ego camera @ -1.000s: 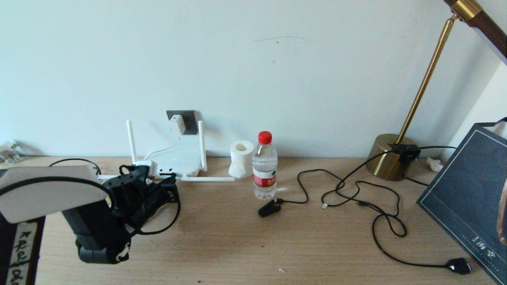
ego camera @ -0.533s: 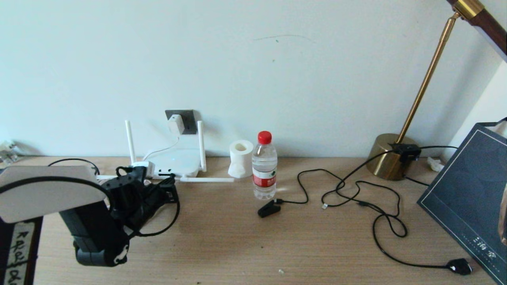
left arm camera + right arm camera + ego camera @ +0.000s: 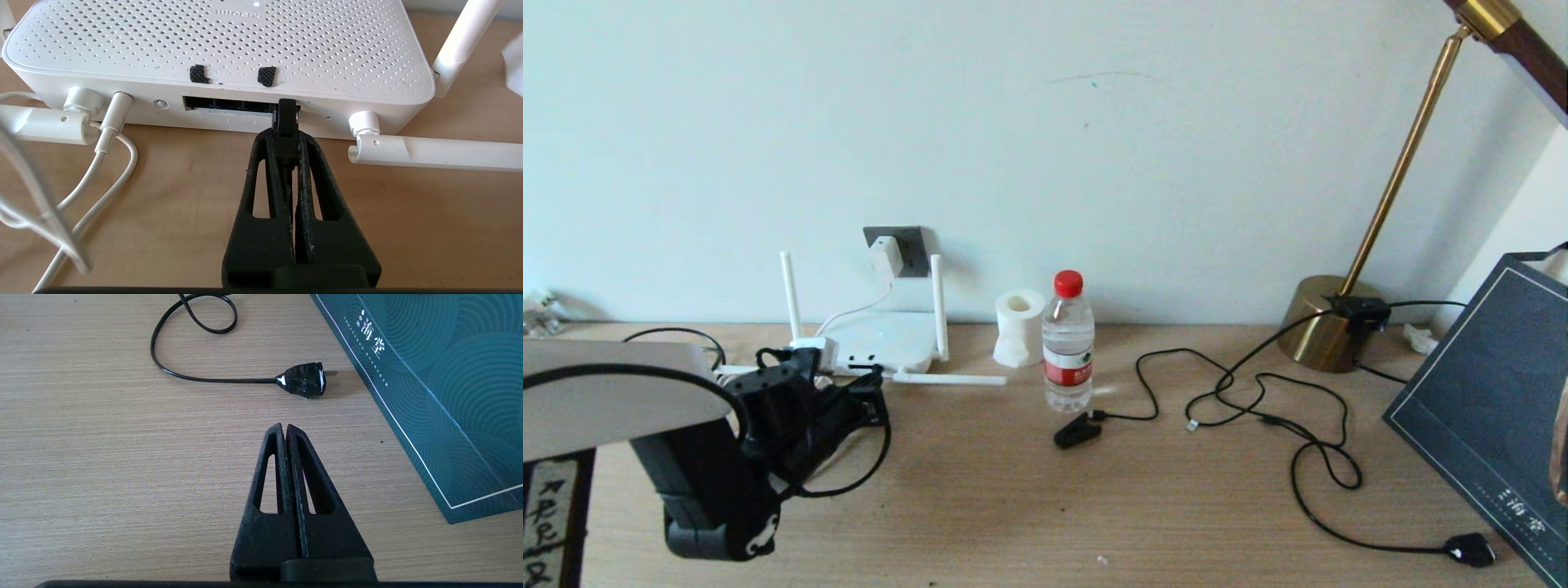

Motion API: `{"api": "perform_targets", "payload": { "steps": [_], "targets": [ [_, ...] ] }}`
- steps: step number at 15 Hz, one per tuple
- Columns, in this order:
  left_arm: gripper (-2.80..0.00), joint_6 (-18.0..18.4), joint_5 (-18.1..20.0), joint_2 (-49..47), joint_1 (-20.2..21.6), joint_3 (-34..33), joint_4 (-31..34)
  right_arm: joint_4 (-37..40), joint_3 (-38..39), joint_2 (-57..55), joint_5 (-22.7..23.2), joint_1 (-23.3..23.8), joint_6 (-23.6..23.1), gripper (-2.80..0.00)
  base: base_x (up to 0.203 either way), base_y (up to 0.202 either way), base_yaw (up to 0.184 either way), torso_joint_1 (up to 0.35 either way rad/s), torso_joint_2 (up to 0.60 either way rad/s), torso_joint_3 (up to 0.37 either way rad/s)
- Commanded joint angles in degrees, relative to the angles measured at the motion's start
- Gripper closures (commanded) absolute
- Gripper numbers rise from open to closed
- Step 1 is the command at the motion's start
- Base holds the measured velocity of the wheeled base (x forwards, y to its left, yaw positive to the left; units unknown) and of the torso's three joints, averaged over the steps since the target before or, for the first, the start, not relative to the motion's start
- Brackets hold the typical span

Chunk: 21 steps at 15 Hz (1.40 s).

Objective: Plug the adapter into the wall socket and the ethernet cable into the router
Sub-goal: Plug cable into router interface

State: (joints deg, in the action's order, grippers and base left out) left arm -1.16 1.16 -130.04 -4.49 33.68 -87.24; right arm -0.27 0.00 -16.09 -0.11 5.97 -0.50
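Black, booted plug of the ethernet cable (image 3: 285, 122) sits pinched in the left pincer (image 3: 285, 136), its tip at the port row on the white perforated router (image 3: 220, 45); it is already in, and the router is dragged along as the pincer draws back. The right pincer (image 3: 284, 430) hangs shut and empty above the surface (image 3: 102, 457).

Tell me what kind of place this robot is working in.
Probably a home or hotel-room desk: a wood-grain desktop set against a plain wall, with a brass desk lamp, a white router beneath a wall socket, and a water bottle beside a toilet-paper roll.
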Motion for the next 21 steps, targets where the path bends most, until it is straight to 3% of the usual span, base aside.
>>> {"api": "perform_targets", "payload": {
  "steps": [1,5,16,17,21],
  "targets": [
    [0.0,0.0,0.1,3.0,-0.1,-2.6,-0.4,0.0,0.0,-0.1,0.0,0.0,0.0,0.0,0.0,0.0,0.0,0.0,0.0,0.0],
    [0.0,0.0,0.3,6.8,-0.2,-6.0,-0.4,0.0,0.0,-0.1,0.0,0.0,0.0,0.0,0.0,0.0,0.0,0.0,0.0,0.0],
    [0.0,-0.3,0.5,5.8,-0.3,-6.0,-0.4,-0.1,0.0,-0.1,0.0,0.0,0.0,0.0,0.0,0.0,0.0,0.0,0.0,0.0],
    [-2.8,-0.4,1.0,5.6,-0.2,-5.8,-0.4,0.0,0.0,-0.1,-0.1,0.0,0.0,0.0,0.0,0.0,0.0,0.0,0.0,0.0],
    [-2.8,-1.2,1.4,4.7,-0.2,-5.7,-0.4,0.0,0.0,-0.1,0.0,0.0,0.0,0.0,0.0,0.0,0.0,0.0,0.0,0.0]
  ]
}}
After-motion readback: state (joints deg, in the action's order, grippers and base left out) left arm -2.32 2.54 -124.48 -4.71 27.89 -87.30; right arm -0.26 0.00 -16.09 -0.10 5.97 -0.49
